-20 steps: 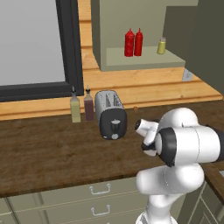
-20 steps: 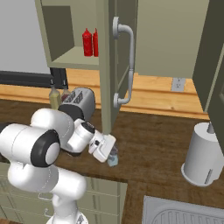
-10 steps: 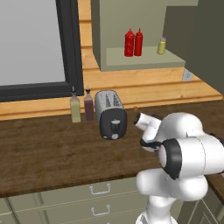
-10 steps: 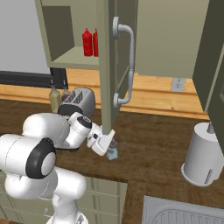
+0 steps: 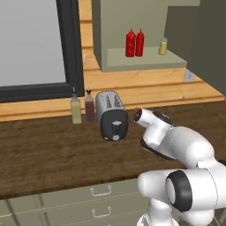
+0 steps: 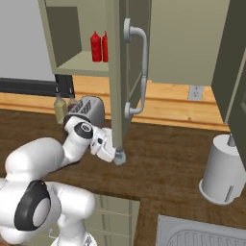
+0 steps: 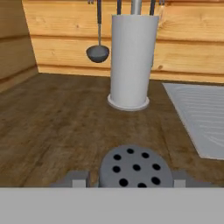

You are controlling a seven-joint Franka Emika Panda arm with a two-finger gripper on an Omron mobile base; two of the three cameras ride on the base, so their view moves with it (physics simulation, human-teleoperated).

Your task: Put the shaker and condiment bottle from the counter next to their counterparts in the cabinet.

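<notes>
My gripper [image 7: 131, 180] is shut on the shaker [image 7: 134, 168], whose grey cap with holes sits between the two fingertips [image 7: 76, 180]. In the right base view the gripper [image 6: 113, 153] holds the shaker [image 6: 119, 157] low over the counter [image 6: 158, 168], just below the open cabinet door. On the cabinet shelf [image 5: 141, 59] the stout red condiment bottle [image 5: 130, 43] stands beside the slimmer red bottle [image 5: 140, 42]. The yellowish-green shaker [image 5: 163, 46] stands to their right.
A toaster [image 5: 112, 115] stands mid-counter with an olive bottle [image 5: 76, 110] and a dark brown bottle [image 5: 90, 107] to its left. The open cabinet door [image 6: 126, 72] hangs right above the hand. A paper towel roll [image 7: 131, 61] and a drainboard [image 7: 201, 118] lie ahead.
The arm has folded lower and further forward. The hand with the shaker has risen slightly, toward the bottom of the cabinet door.
</notes>
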